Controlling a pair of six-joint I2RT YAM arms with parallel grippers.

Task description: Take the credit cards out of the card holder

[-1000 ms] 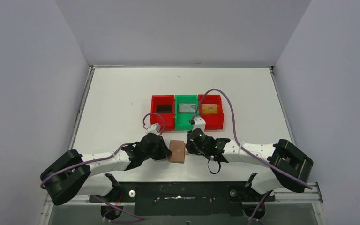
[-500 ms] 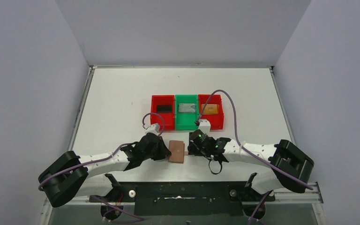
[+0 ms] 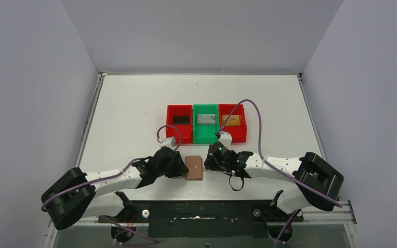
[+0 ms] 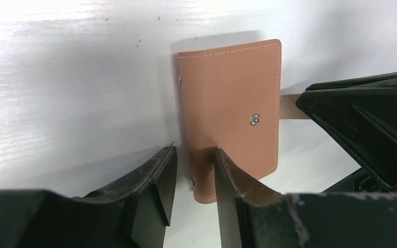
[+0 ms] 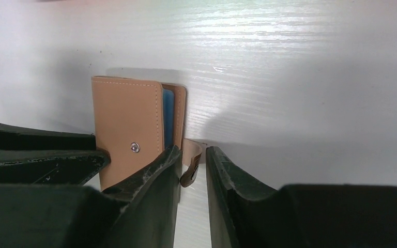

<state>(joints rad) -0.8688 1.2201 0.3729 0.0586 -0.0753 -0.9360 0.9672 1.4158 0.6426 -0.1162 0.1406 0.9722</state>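
Lying folded on the white counter [image 3: 134, 103] between both arms in the top view, the tan leather bifold card holder [image 3: 195, 167] awaits opening, I judge. Left wrist: left claw [image 4: 194, 155] apart, astride its spine corner. Right wrist: right claw [image 5: 192, 152] apart around the loose strap tab [image 5: 190, 173]; next, pinch it and peel open.

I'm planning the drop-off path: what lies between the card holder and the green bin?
Only bare white table lies between the card holder and the green bin, as the top view shows.
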